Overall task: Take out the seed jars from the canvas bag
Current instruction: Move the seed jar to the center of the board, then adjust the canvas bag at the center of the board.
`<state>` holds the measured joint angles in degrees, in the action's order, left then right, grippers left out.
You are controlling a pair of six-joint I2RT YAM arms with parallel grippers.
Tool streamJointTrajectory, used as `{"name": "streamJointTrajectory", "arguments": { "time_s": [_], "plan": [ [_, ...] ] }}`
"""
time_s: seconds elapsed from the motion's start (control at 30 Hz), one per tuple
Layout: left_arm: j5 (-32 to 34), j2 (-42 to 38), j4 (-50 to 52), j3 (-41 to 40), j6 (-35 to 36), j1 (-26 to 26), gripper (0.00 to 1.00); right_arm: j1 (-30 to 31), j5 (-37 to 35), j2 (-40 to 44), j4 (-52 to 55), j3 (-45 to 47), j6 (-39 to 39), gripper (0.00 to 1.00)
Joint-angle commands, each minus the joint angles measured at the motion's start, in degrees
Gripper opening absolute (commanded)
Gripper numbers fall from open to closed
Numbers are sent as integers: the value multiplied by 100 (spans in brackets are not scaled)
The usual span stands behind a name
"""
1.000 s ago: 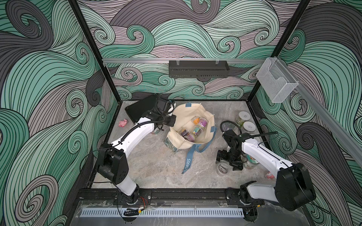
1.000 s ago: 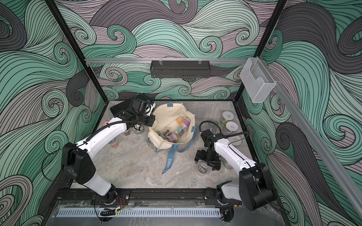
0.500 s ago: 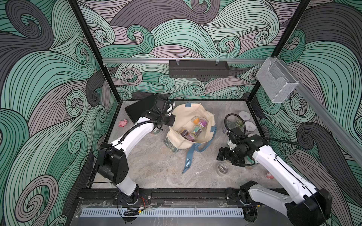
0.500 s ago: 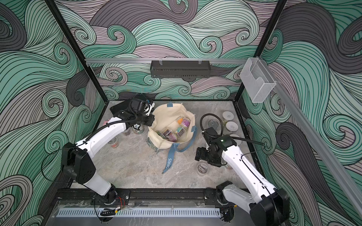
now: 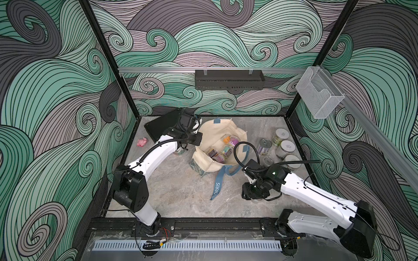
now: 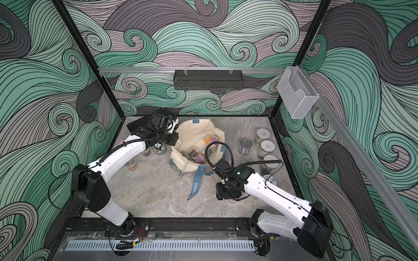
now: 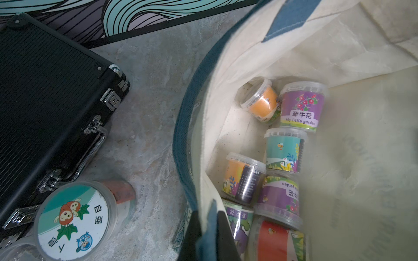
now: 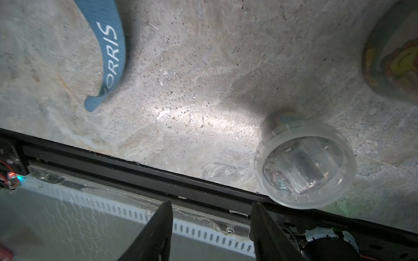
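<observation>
Canvas bag (image 7: 339,56) rim pinched by outstretched left gripper (image 7: 209,235)

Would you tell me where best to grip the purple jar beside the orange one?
Grip the purple jar across its body, probably from above through the open mouth of the canvas bag: it lies on its side, label up, though the orange jar touches one flank.

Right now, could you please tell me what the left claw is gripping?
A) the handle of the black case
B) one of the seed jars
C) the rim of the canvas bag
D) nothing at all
C: in the left wrist view the left claw is shut on the blue-edged rim of the canvas bag, while the seed jars lie loose inside it.
</observation>
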<state>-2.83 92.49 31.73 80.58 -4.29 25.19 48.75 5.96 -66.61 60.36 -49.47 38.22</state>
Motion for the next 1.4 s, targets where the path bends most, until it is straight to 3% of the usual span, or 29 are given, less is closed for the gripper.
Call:
{"name": "streamJointTrajectory", "arguments": {
  "time_s": [0.0, 0.43, 0.63, 0.83, 1.1, 1.23, 1.37],
  "plan": [
    [55, 95, 23, 206, 34, -62, 0, 155, -335, -220, -362, 128, 191, 55],
    [-124, 141, 2, 200, 87, -64, 0, 155, -1098, -1100, -920, 425, 555, 56],
    [-226, 137, 46, 235, 61, -64, 0, -191, -1396, -888, -899, 692, 634, 56],
    [-481, 127, 7, 229, 33, -56, 0, -705, -1193, -118, -875, 946, 643, 57],
    [-687, -44, -156, 82, 122, 100, 0, -748, -727, 1252, -920, 186, 268, 61],
    [-552, -141, -192, 8, 316, 351, 0, -797, -348, 1343, -1152, -383, -153, 62],
    [-330, -287, -236, -108, 527, 658, 0, -823, 226, 870, -1570, -963, -392, 61]
  ]
}}
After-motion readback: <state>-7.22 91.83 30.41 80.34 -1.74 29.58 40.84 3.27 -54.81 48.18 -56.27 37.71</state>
